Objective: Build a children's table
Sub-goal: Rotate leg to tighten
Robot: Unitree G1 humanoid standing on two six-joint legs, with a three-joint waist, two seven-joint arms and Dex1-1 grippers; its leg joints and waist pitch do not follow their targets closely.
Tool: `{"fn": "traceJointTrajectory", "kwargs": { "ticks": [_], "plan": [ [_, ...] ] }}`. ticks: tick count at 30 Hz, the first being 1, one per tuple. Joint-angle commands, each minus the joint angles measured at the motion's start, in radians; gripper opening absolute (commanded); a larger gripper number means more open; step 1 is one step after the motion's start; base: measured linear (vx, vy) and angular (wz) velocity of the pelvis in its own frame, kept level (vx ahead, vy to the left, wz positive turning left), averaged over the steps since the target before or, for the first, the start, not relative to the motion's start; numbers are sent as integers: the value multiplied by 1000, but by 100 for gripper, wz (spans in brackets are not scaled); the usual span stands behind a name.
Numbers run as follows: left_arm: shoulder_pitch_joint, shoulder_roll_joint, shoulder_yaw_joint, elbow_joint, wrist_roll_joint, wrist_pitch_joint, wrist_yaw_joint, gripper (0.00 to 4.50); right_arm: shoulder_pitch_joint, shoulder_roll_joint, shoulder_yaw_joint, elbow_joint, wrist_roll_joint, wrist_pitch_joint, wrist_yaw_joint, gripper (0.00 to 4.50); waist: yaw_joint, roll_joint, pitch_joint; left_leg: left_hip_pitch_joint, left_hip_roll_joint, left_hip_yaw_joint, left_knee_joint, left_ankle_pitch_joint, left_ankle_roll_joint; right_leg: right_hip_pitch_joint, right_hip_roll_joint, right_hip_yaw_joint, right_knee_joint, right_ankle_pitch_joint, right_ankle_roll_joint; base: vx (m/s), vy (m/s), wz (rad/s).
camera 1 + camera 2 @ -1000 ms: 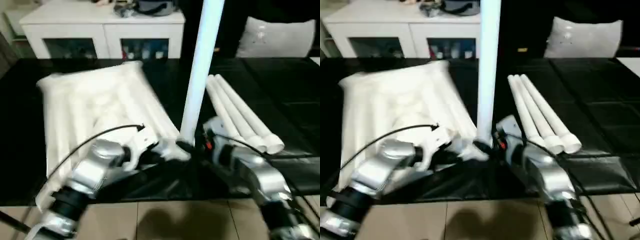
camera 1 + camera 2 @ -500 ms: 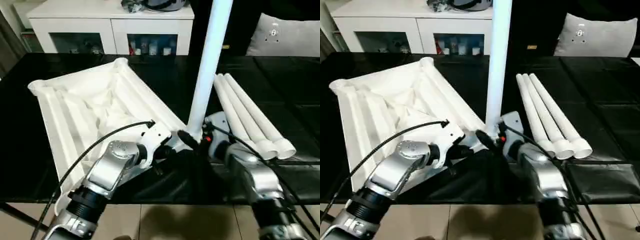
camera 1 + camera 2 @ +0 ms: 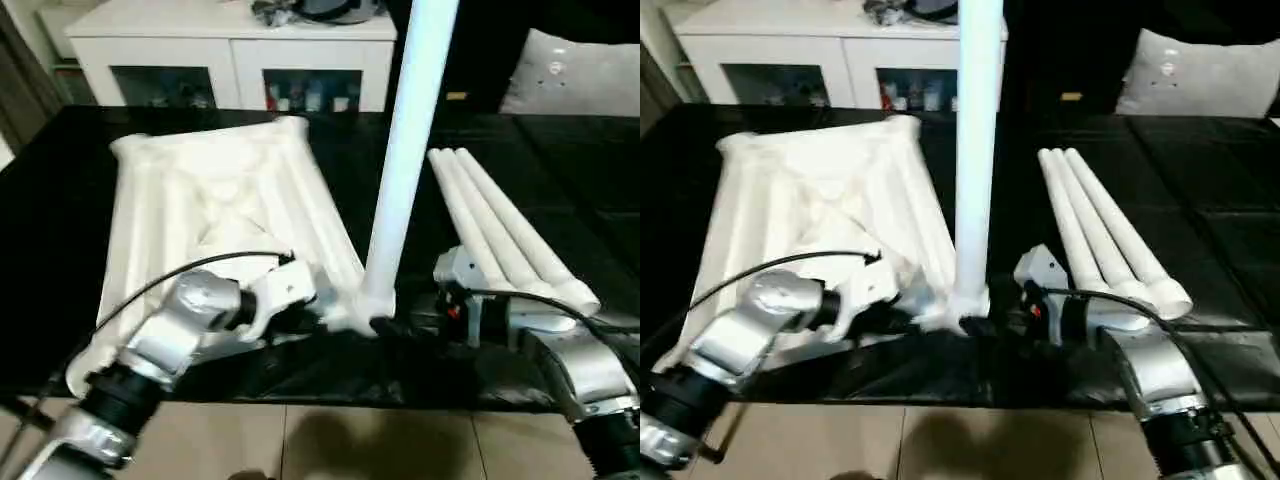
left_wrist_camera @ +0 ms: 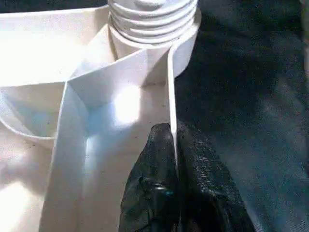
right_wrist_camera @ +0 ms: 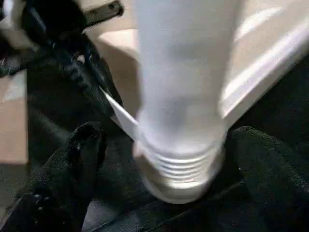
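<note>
right pincer (image 5: pixel 159 159) now spread wide off upright leg (image 3: pixel 405 160) | left pincer (image 4: pixel 176 164) pinching tabletop (image 3: pixel 215 215) rim

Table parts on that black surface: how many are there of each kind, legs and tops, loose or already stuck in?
Tabletop, lying underside up: 1
Leg standing upright in the near corner socket: 1
Loose legs lying side by side: 3
Total: 5 white parts
</note>
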Motion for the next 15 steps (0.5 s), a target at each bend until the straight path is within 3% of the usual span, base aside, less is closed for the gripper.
{"fn": "traceJointTrajectory", "kwargs": {
  "ticks": [1, 5, 15],
  "plan": [
    [-15, 6, -51, -5, -4, -42, -79, 0, -11, -12, 12, 1, -10, -23, 34, 443, -2, -1, -57, 8, 60, -12, -69, -123, 95, 50, -79, 61, -66, -60, -236, 0, 0, 0],
    [-31, 40, -78, 13, 5, -92, -140, 0, -11, -42, 55, -19, 20, -14, 140, 443, 5, -4, -57, 7, 61, -12, -69, -126, 101, 52, -79, 61, -63, -51, -242, 0, 0, 0],
    [-45, 32, -88, 46, 7, -136, -170, 0, -30, -31, 87, 12, 12, -30, 175, 352, 6, -5, -58, 5, 60, -12, -68, -117, 92, 53, -82, 61, -63, -65, -241, 0, 0, 0]
  ]
}}
